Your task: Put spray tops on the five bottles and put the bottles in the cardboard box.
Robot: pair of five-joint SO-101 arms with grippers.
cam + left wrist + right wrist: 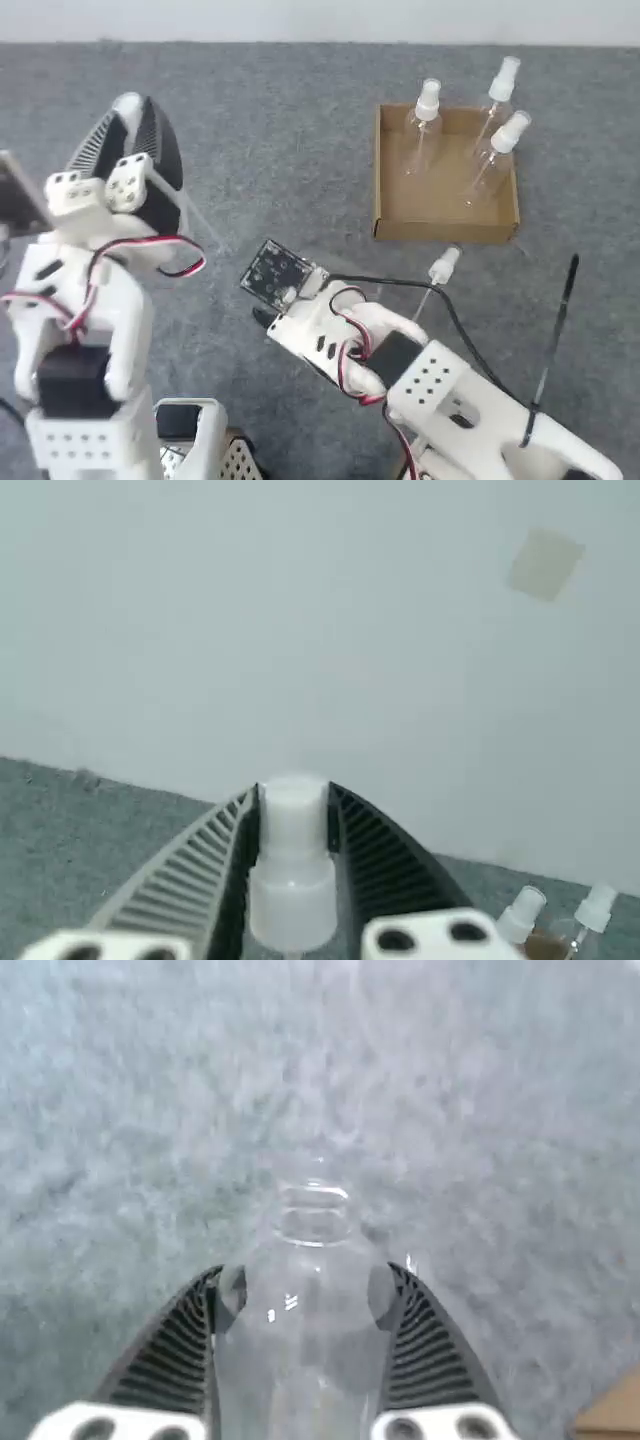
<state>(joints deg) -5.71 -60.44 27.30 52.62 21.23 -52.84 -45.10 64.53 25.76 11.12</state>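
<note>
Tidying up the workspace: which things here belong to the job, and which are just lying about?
Job: cardboard box, three capped bottles, loose spray top, spray top in left claw, bare bottle in right claw.
Lying about: nothing.

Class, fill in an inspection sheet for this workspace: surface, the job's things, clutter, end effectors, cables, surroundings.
Surface: grey carpet.
Job's things: three capped bottles stand in the cardboard box; a loose spray top lies on the carpet just outside the box.
Clutter: none.
End effectors: the left end effector is shut on a spray top; the right end effector is shut on an uncapped bottle.
Cables: red and black wires on the arms; a black cable crosses the right arm.
Surroundings: a pale wall with a tan patch.
</note>
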